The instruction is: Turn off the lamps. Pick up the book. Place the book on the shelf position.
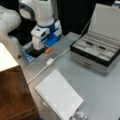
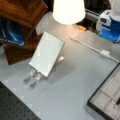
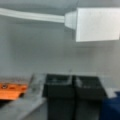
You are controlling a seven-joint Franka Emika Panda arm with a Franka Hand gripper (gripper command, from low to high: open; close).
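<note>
Only one front view shows the lamp [image 2: 68,10], its cream shade glowing bright at the view's top, so it looks still lit; the other views miss it. The book [image 1: 59,97] lies in both front views, white, with its spiral holes along the lower-left edge in a front view, and propped tilted on a small silver stand [image 2: 33,77] in a front view. The wooden cabinet [image 1: 13,93] sits at a front view's left, its flat top bare of the book; in a front view [image 2: 23,11] it is at top left with blue things under it. The gripper [image 1: 37,51] is low over the table [image 1: 100,95] near the arm's blue-and-white wrist, toward a front view's top left, just beside a small orange piece [image 1: 48,50] and close to the white cable [image 1: 41,71] with its switch block [image 1: 50,61]. The wrist view shows the two dark fingers [image 3: 58,90] pressed side by side, closed with nothing between them, the switch block [image 3: 96,23] ahead of them and the orange piece [image 3: 11,90] at left. The book is well apart from the gripper, nearer a front view's bottom. A grey open case [image 1: 97,53] stands at a front view's right. No readable writing or brand anywhere.
</note>
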